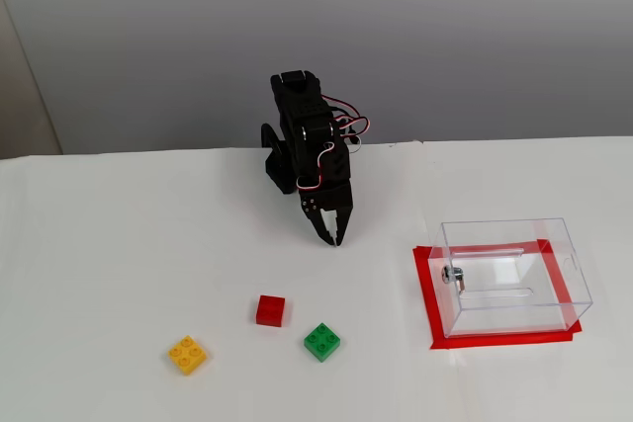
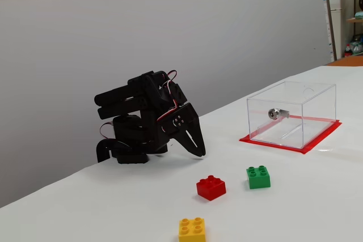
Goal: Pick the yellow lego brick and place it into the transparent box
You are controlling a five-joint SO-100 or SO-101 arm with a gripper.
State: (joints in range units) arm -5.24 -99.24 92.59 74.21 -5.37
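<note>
The yellow lego brick (image 1: 188, 354) (image 2: 192, 229) lies on the white table near the front edge, studs up. The transparent box (image 1: 511, 276) (image 2: 292, 115) stands on a red mat at the right in both fixed views, a small metal knob on its side, nothing inside it. My black arm is folded at the back of the table. Its gripper (image 1: 334, 235) (image 2: 199, 150) points down at the table with its fingers together and nothing between them. It hangs well behind the yellow brick and left of the box.
A red brick (image 1: 270, 310) (image 2: 211, 187) and a green brick (image 1: 321, 341) (image 2: 258, 176) lie between the gripper and the front edge, to the right of the yellow one. The red mat (image 1: 501, 338) frames the box. A grey wall stands behind the table.
</note>
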